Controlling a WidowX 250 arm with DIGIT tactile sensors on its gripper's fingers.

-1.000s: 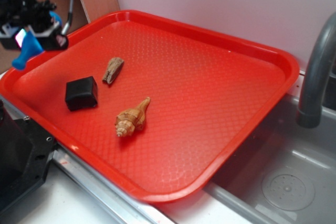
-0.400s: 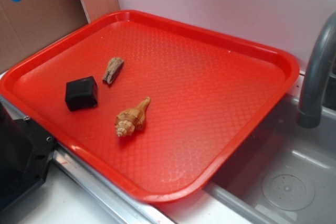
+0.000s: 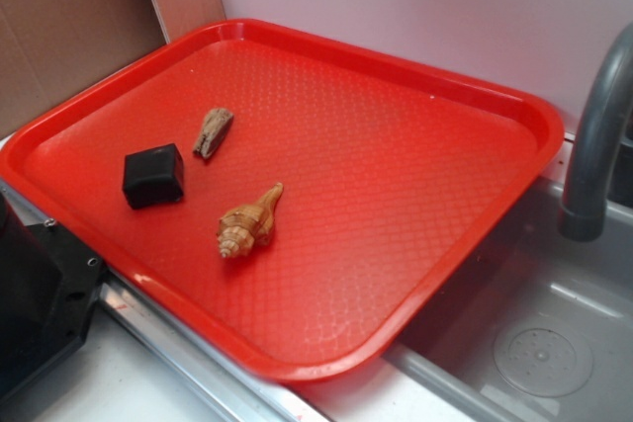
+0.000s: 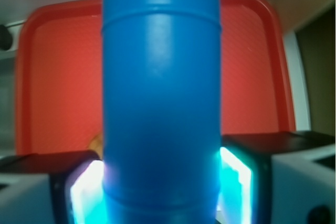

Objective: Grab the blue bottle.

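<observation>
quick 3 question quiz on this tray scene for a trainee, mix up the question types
1. True or false: the blue bottle is lying on the red tray.
2. Multiple choice: which item on the tray sits nearest its left edge in the exterior view? A) black block B) spiral seashell C) small brown shell
3. Fill in: in the wrist view, the claw is shut on the ____.

Key:
1. False; it is held between the claw's fingers, and only its tip shows at the top left corner of the exterior view.
2. A
3. blue bottle

White wall (image 3: 415, 7), brown board (image 3: 69, 37), grey sink (image 3: 534, 343).
</observation>
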